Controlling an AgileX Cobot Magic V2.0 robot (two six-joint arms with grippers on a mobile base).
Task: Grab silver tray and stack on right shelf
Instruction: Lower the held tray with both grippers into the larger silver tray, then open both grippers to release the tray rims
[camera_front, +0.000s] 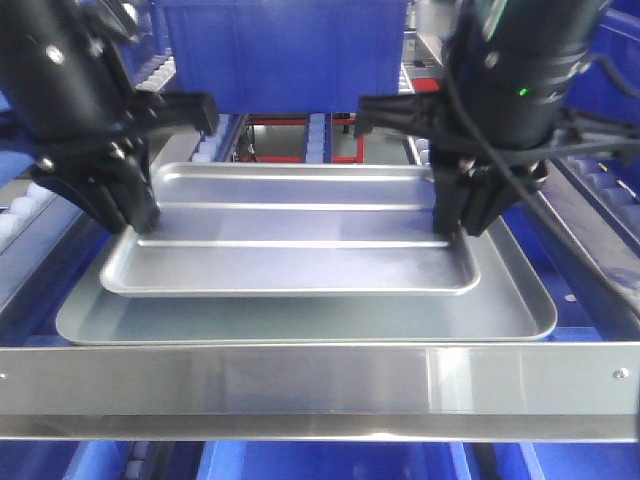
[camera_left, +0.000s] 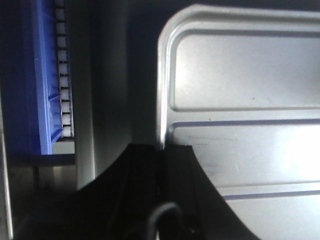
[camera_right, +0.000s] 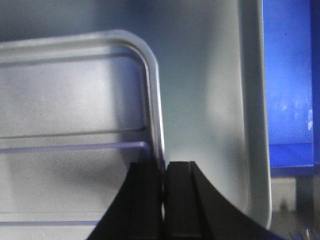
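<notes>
Silver tray (camera_front: 300, 235) with two long raised ribs is above a larger grey tray (camera_front: 300, 322), held at both short ends. Left gripper (camera_front: 125, 215) has its black fingers clamped together on the tray's left rim; the left wrist view shows the rim pinched between them. Right gripper (camera_front: 470, 215) is likewise closed on the right rim, seen edge-on in the right wrist view. The larger tray lies on the right shelf (camera_front: 320, 385), just behind its broad steel front crossbar. A blue bin (camera_front: 285, 50) stands behind. No readable writing or labels appear
</notes>
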